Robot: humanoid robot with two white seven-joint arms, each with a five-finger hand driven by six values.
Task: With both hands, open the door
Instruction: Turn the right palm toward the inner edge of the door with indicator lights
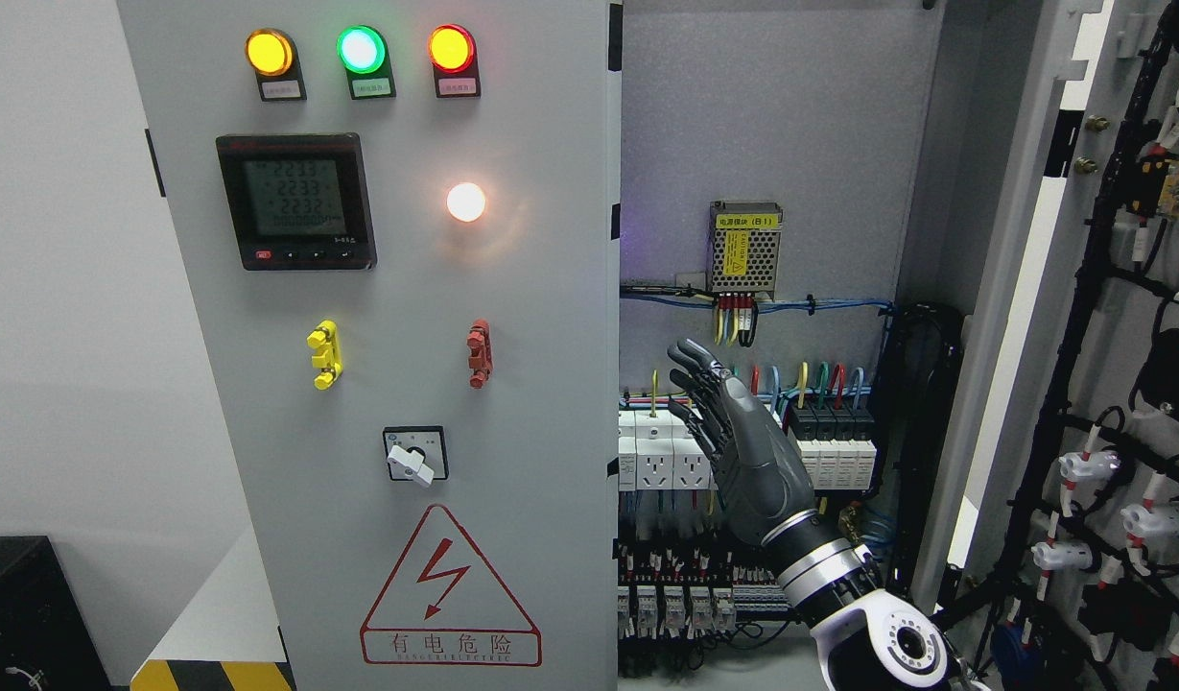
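Room: we're right up against a tall grey metal electrical cabinet [589,288], plain white wall on the left, a strip of yellow-black hazard tape [210,675] on the floor at bottom left.
Left door: the grey metal left door [378,403] sits closed and fills the middle of our view.
Right door: the grey right door with black wiring on its inner face [1078,336] is swung wide open at the far right, partly cut off by the frame edge.
Right hand: our dark grey fingered right hand [742,446] comes up from bottom right, fingers straight and loose, gripping nothing, in front of the open compartment.
Counts: three round indicator lamps [359,50] up top (yellow, green, red), one glowing white lamp [466,202], one black digital meter [294,202], one yellow handle [324,354], one red handle [479,353], one white rotary switch [415,455], one red warning triangle [450,590].
Hard to see: wiring low in the compartment is dark, and lamp labels are too small to read.
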